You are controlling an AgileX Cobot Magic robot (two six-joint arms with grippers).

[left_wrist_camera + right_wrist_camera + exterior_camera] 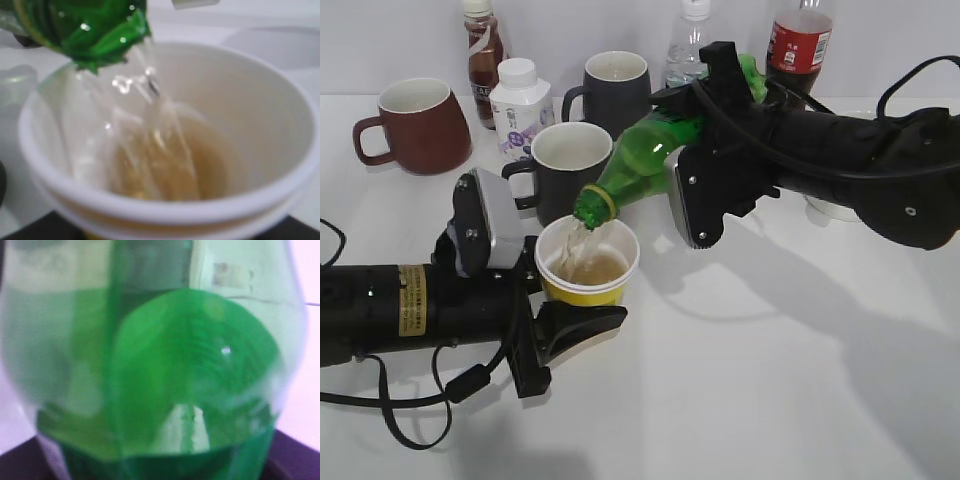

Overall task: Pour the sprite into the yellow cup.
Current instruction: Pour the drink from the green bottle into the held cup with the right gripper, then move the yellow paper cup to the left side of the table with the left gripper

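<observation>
Our right gripper [692,165] has its jaws clamped on the sprite [642,160], and our left gripper [542,300] has its jaws closed against the yellow cup [588,262], holding it above the white table [770,380]. In the exterior view the bottle is tipped steeply, its uncapped neck just above the cup's rim, and a clear stream falls into the cup, which is held in the air above the table, near a dark mug [567,165] and well apart from the brown mug [412,122] at the back left. In the left wrist view the green neck [95,35] hangs over the cup's white inside [240,115], and liquid pools in the bottom, the level looking low. In the right wrist view the bottle [165,380] fills the frame, so we cannot see the finger pads there. We judge that the pour itself is in hand, with the cup far from full. The next move calls for holding the tilt steady, keeping the mouth over the rim, then righting the bottle before the level nears the top.
</observation>
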